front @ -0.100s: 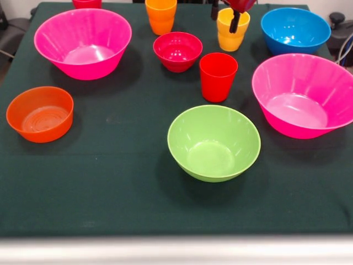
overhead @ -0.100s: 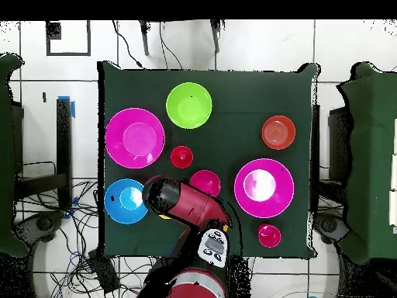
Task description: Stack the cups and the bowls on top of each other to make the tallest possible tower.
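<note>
My gripper [front @ -0.100s: 225, 16] hangs at the back of the table over the yellow cup [front @ -0.100s: 232, 32]. It is open: one dark finger sits left of the cup and the other dips at its rim. Each vessel stands alone on the cloth and no tower shows. The lime-green bowl [front @ -0.100s: 214, 142] [overhead @ -0.100s: 188, 105] is in the middle front, with the red cup [front @ -0.100s: 218, 76] [overhead @ -0.100s: 181, 157] and the small crimson bowl [front @ -0.100s: 177, 51] [overhead @ -0.100s: 205, 183] behind it. An orange cup [front @ -0.100s: 161, 15] stands at the back. Overhead, the arm [overhead @ -0.100s: 167, 198] hides the gripper and the yellow cup.
Two big hot-pink bowls [front @ -0.100s: 83, 43] [front @ -0.100s: 304, 95] flank the centre. A blue bowl [front @ -0.100s: 295, 28] [overhead @ -0.100s: 126, 200] sits beside the yellow cup. A small orange bowl [front @ -0.100s: 39, 113] [overhead @ -0.100s: 278, 132] is at the left. Another red vessel [front @ -0.100s: 86, 3] [overhead @ -0.100s: 269, 234] stands at the back edge.
</note>
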You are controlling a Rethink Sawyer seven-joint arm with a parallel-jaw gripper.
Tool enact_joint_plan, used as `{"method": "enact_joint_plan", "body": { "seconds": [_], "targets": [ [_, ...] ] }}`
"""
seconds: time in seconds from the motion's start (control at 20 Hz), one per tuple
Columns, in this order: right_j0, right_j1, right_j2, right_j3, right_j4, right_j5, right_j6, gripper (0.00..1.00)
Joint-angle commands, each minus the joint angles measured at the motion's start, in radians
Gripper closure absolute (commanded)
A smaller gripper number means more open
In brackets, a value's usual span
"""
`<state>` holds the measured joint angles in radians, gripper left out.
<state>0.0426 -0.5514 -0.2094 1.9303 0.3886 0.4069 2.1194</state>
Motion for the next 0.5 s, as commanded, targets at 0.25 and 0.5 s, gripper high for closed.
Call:
{"method": "enact_joint_plan", "body": {
  "seconds": [0.25, 0.5],
  "targets": [
    [-0.006, 0.026, 0.099, -0.019, 0.026, -0.052, 0.162, 0.0],
    [-0.004, 0.027, 0.096, -0.014, 0.029, -0.053, 0.169, 0.0]
  ]
}}
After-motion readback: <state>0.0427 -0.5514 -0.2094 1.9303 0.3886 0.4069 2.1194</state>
